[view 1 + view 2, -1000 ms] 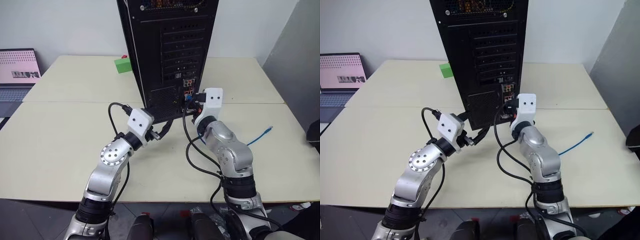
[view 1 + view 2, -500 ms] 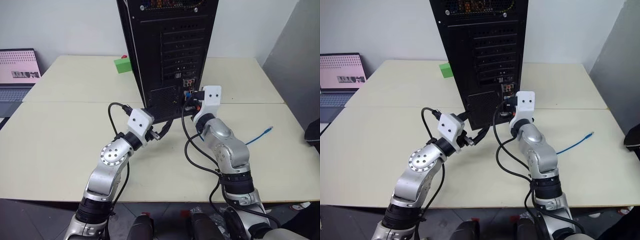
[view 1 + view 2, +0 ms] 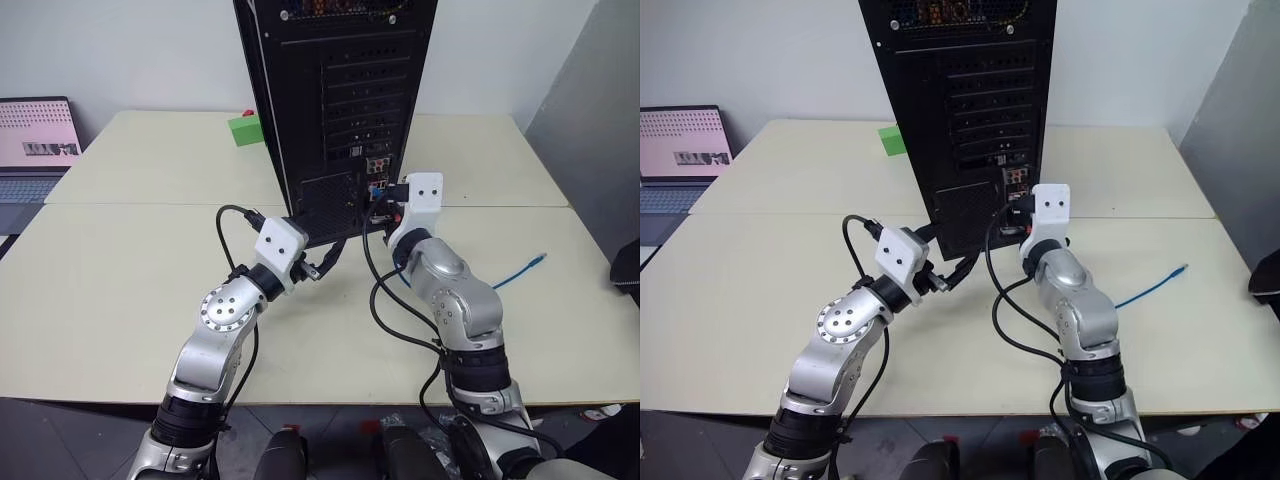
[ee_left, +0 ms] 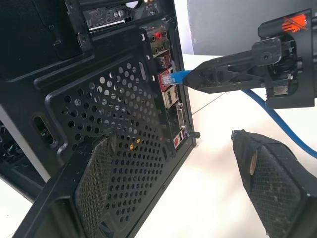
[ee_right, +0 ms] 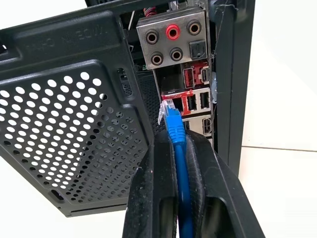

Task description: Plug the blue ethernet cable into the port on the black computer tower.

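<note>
The black computer tower (image 3: 340, 90) stands upright on the table with its rear panel facing me. My right gripper (image 5: 176, 141) is shut on the blue ethernet cable (image 5: 175, 130) just behind its clear plug. The plug's tip sits at the mouth of the red-framed port (image 4: 164, 81); I cannot tell how deep it is. The cable's other end (image 3: 520, 270) trails over the table to the right. My left gripper (image 4: 183, 188) hangs open and empty beside the tower's mesh grille, one finger (image 4: 94, 183) close to it.
A green block (image 3: 243, 130) lies behind the tower on the left. A laptop with a pink screen (image 3: 35, 145) sits at the far left. Black robot wires loop near both wrists (image 3: 385, 305). A dark object (image 3: 628, 265) pokes in at the right edge.
</note>
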